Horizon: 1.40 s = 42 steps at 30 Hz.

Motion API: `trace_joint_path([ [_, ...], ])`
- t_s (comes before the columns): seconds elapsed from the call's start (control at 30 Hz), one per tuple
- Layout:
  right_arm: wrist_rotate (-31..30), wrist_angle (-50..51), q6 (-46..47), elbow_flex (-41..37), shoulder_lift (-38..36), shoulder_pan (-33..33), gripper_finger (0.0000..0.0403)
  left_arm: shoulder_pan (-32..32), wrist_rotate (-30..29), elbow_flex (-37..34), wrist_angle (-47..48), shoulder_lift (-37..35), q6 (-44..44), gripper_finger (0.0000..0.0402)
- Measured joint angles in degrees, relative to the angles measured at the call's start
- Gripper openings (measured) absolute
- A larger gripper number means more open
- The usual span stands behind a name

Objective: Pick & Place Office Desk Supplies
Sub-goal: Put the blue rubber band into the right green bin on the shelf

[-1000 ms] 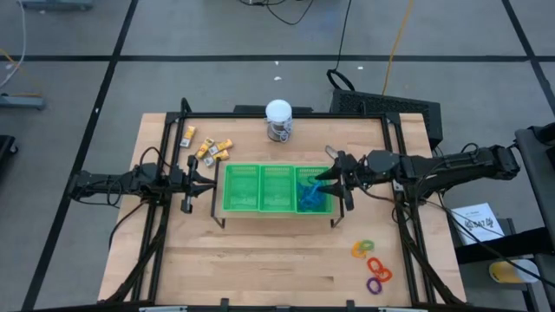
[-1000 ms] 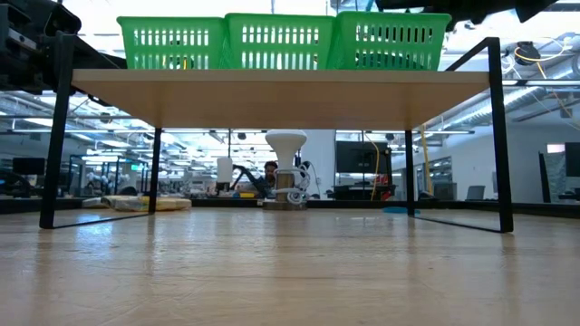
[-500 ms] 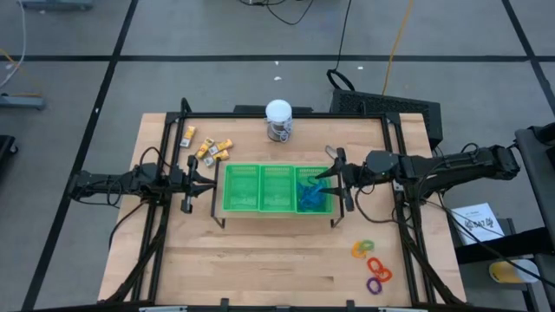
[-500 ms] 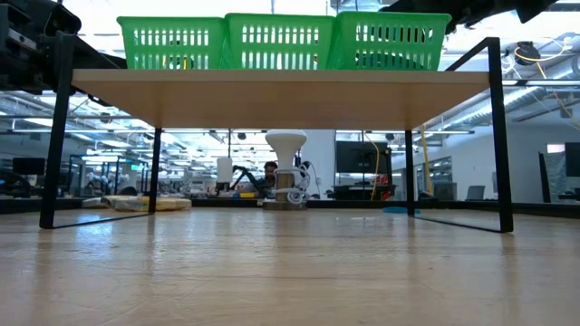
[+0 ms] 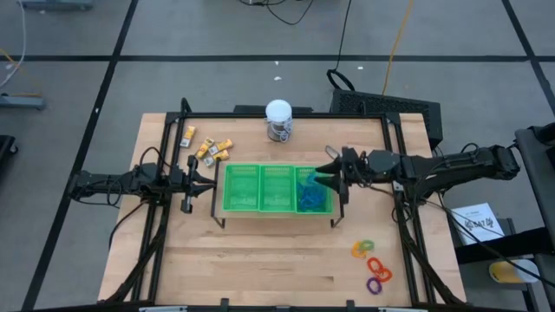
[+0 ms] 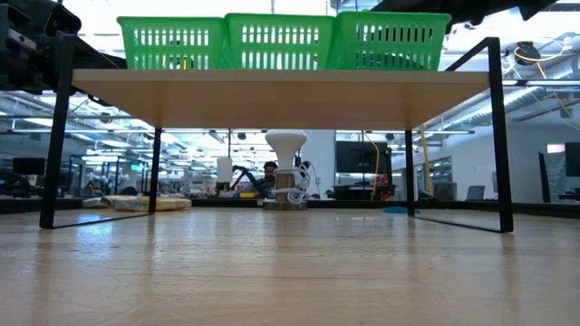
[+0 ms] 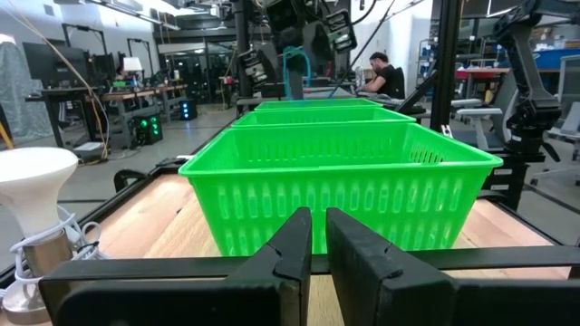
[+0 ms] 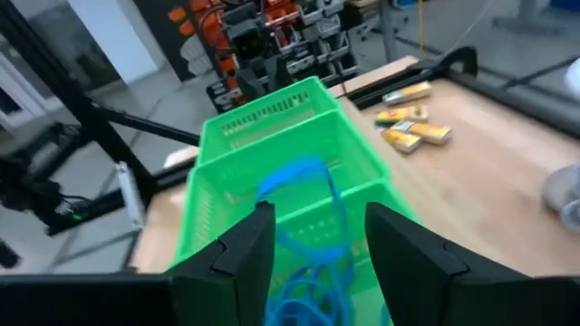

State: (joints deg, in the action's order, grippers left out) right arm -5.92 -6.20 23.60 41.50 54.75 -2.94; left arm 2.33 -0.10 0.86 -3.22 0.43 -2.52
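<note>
Blue thin flexible loops (image 8: 304,195) are dangling limply at the green plastic tray's (image 5: 260,206) three-o'clock compartment; the right gripper (image 5: 340,177), jaws part open, is hovering there, best pinching one strand.

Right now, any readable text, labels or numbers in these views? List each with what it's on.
None can be read.
Paper sheet on the floor right of the table: dark print, too small to read.
Yellow-and-white blocks: markings too small to read.
Jar: label band blurred.
Green tray: no text visible.
Room screens and equipment behind the table: nothing legible.
</note>
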Motion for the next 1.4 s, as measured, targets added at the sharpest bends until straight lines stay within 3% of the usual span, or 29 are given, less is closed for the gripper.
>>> trace_joint_path([
  [0.1,0.67,0.15,3.91,0.00,0.48,-0.43,0.0171,0.00,0.00,0.00,0.00,0.00,0.00,0.0045],
  [0.27,4.83,1.78,2.01,-0.07,0.51,-0.55,0.0175,0.00,0.00,0.00,0.00,-0.02,0.00,0.0045],
  [0.4,7.58,0.98,-3.46,-0.07,0.54,-0.52,0.0172,0.02,0.00,0.00,-0.02,-0.02,0.00,0.0045],
  [0.67,7.05,1.36,-12.84,-0.07,-1.39,0.02,0.0173,0.01,0.00,0.00,0.00,-0.01,-0.01,0.0045],
  [0.8,1.33,3.43,-13.70,-0.04,-5.69,1.24,0.0168,0.01,0.00,0.00,0.00,-0.01,0.00,0.0045],
  [0.97,-11.87,9.81,-14.81,0.00,-9.68,2.60,0.0160,0.02,0.00,0.00,0.00,0.00,0.00,0.0045],
  [1.2,-26.22,21.41,-13.20,-0.01,-8.91,3.83,0.0155,0.02,0.00,0.00,0.00,0.00,0.00,0.0045],
  [1.4,-34.65,21.99,-12.27,-4.83,-8.23,5.16,0.0155,0.01,0.00,0.00,0.00,-0.02,0.00,0.0045],
])
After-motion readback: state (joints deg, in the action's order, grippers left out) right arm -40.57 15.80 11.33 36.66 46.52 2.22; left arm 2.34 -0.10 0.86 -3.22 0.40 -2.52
